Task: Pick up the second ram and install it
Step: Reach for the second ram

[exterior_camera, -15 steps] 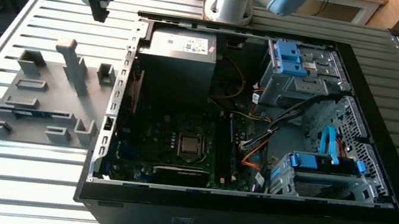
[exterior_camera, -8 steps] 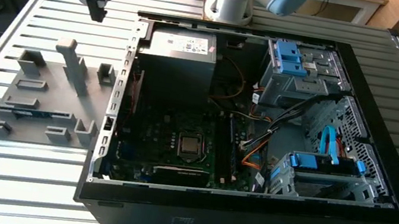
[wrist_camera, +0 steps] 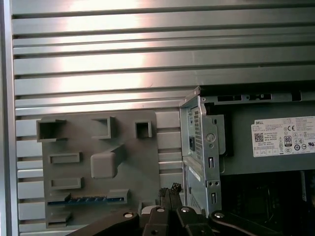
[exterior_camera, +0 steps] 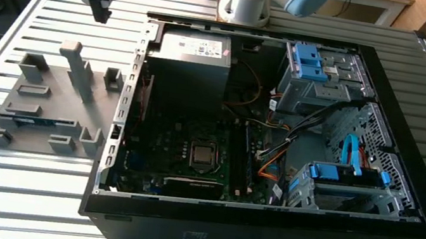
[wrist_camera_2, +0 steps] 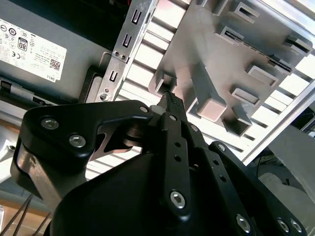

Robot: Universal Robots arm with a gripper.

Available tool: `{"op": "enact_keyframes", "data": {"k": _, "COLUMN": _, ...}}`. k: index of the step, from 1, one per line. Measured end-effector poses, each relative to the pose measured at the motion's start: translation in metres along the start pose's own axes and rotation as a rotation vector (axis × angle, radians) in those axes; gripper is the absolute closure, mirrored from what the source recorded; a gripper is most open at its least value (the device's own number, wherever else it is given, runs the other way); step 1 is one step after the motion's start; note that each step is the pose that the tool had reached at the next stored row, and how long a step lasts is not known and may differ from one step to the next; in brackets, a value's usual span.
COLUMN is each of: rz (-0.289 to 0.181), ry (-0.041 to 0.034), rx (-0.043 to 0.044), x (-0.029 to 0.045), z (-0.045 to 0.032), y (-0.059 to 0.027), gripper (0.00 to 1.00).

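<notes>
One ram stick, one grey slotted holder, one open computer case — one pincer

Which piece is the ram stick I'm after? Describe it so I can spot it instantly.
On the exterior view's left, beside the open computer case, a grey slotted holder lies on the ribbed table. The second ram sits in a long slot toward the holder's near end: a thin blue-green strip, the only colour among plain grey blocks.
</notes>
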State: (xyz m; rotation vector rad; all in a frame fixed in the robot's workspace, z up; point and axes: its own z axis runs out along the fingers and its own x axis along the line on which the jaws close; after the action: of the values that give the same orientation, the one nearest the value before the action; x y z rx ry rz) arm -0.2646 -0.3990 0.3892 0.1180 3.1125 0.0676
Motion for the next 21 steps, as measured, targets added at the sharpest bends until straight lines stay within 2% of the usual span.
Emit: {"op": "enact_keyframes", "data": {"k": 21, "rz": 0.0, "ry": 0.0001, "rx": 0.0001, "x": 0.0109, "z": 0.0004, "y": -0.0009, "gripper": 0.89}}
